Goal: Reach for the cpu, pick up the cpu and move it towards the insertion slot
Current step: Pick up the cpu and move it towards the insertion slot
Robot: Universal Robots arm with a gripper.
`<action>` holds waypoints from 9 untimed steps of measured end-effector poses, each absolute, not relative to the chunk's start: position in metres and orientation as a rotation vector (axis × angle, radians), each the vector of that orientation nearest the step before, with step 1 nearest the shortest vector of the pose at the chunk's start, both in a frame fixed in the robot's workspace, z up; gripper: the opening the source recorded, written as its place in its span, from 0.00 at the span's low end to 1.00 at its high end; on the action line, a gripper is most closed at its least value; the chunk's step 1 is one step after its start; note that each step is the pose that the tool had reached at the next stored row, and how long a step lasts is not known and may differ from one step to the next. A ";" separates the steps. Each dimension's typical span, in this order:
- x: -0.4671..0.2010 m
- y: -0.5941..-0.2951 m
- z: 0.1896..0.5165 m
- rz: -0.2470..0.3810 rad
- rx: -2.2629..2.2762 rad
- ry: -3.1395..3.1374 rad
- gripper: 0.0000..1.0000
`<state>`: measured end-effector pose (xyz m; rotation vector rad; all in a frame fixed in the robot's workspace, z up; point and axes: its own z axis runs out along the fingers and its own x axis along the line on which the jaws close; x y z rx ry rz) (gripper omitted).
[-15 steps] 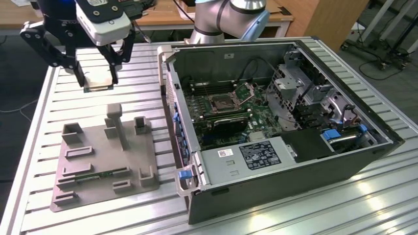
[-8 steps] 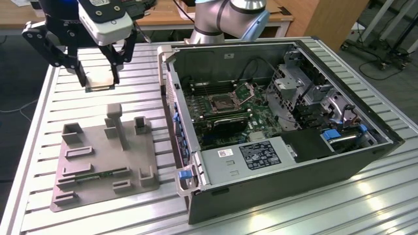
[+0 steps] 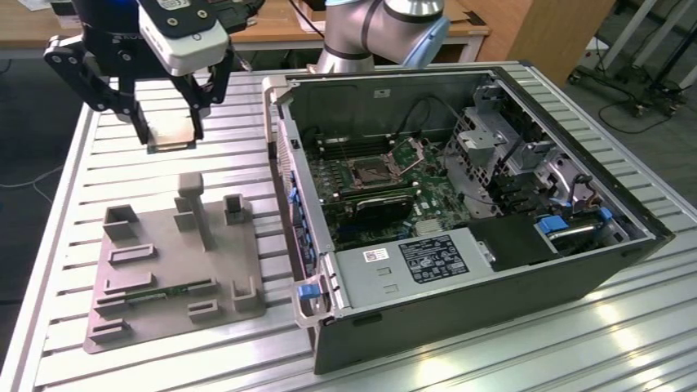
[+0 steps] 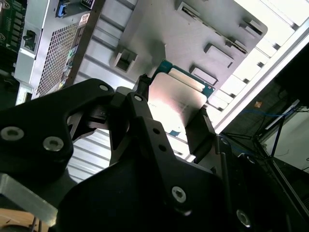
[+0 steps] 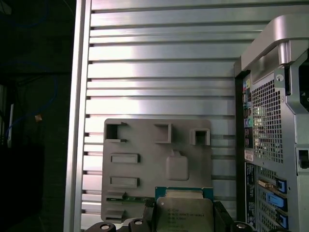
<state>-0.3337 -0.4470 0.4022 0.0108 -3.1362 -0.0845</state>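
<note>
Gripper (image 3: 172, 137) clenched on the cpu (image 5: 184, 216), which hangs clear above the slatted desk (image 3: 130, 175), near the grey fixture plate (image 3: 163, 269). Reach and pickup appear complete. The insertion slot (image 3: 371, 173), inside the open computer case (image 3: 458, 294), lies well apart, so most of the transfer is judged outstanding.

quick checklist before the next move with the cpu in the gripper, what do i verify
1. Grip on the cpu: ok. The gripper clamps it on two opposite edges in the second wrist view.
2. cpu clear of the grey holder tray: ok. It hangs above the tray in the exterior view.
3. insertion slot open: ok. Its hinged plate is raised.
4. Slot free of debris: cannot tell.
5. cpu over the slot: not ok. It is outside the computer case, towards the exterior view's left.
6. cpu corners matched to the slot: cannot tell.
</note>
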 end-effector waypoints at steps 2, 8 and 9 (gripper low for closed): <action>-0.333 -0.447 0.402 -0.084 0.011 -3.136 0.54; -0.330 -0.447 0.402 -0.084 0.011 -3.136 0.54; -0.329 -0.447 0.402 -0.085 0.011 -3.136 0.54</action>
